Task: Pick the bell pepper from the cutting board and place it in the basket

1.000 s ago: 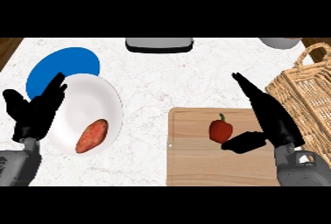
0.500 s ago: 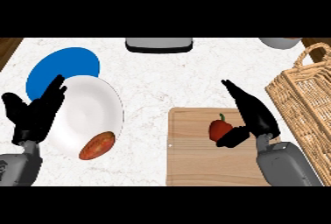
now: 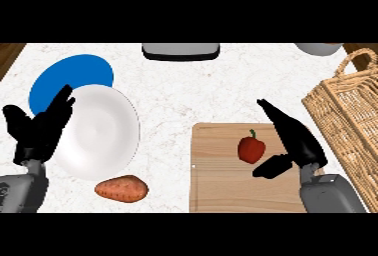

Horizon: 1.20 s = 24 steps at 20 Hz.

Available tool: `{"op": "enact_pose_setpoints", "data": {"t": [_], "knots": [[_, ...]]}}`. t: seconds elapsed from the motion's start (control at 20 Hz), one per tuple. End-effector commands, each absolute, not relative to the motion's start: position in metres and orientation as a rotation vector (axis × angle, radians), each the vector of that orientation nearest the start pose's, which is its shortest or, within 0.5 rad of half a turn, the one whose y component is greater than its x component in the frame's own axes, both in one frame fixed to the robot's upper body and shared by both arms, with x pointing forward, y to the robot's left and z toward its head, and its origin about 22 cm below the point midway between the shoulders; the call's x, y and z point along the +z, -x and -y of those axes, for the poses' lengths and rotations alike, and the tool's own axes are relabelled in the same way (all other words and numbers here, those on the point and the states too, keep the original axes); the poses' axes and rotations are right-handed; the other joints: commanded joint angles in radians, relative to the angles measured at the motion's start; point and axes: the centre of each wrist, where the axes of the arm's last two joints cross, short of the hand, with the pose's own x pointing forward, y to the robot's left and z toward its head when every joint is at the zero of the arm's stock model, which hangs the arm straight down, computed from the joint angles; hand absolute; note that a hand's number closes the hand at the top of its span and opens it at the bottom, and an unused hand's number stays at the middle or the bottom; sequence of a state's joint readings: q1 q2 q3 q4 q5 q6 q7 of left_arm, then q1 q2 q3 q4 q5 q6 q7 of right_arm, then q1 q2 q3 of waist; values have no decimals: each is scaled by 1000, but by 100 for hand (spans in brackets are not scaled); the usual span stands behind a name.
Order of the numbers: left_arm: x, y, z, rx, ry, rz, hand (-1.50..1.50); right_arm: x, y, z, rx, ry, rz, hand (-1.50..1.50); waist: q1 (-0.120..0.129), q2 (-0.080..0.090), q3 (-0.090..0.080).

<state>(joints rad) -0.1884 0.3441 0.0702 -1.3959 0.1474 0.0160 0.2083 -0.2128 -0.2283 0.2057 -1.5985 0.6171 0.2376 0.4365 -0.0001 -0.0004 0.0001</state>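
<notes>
A red bell pepper (image 3: 252, 149) with a green stem stands on the wooden cutting board (image 3: 221, 185) at the lower right. My right hand (image 3: 295, 137) is just right of the pepper, fingers straight and pointing away, thumb below the pepper; it holds nothing. The wicker basket (image 3: 347, 117) stands at the right edge, beside the board. My left hand (image 3: 40, 130) rests open at the left, fingers up, over the edge of the white plate.
A white plate (image 3: 100, 132) overlaps a blue plate (image 3: 74, 77) at the left. A sweet potato (image 3: 122, 188) lies on the counter below the white plate. A dark tray (image 3: 181, 50) and a grey bowl (image 3: 319, 48) sit at the far edge.
The sweet potato has slid off the white plate down onto the counter. My right hand has moved left, closer to the pepper. The left hand has barely moved.
</notes>
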Motion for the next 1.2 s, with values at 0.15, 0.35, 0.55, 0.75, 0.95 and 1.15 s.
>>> {"op": "enact_pose_setpoints", "data": {"t": [0.15, 0.35, 0.55, 0.75, 0.95, 1.15], "knots": [[45, -292, -316, -76, -200, 1382, 0, 57, -276, 210, 900, 482, 1275, -150, 0, 0, 0], [40, -288, -310, -73, -191, 1378, 0, 50, -264, 193, 941, 475, 1276, -150, 0, 0, 0], [35, -281, -311, -65, -184, 1368, 0, 34, -275, 199, 960, 558, 1213, -150, 3, 0, 0], [46, -307, -323, -53, -198, 1380, 0, 27, -279, 189, 959, 572, 1205, -150, 0, 1, 0], [19, -268, -314, -77, -195, 1391, 0, 19, -278, 183, 976, 590, 1171, -150, 4, 0, 0], [46, -292, -314, -50, -206, 1380, 0, 3, -297, 179, 1128, 609, 1145, 150, 8, 1, 0]]}}
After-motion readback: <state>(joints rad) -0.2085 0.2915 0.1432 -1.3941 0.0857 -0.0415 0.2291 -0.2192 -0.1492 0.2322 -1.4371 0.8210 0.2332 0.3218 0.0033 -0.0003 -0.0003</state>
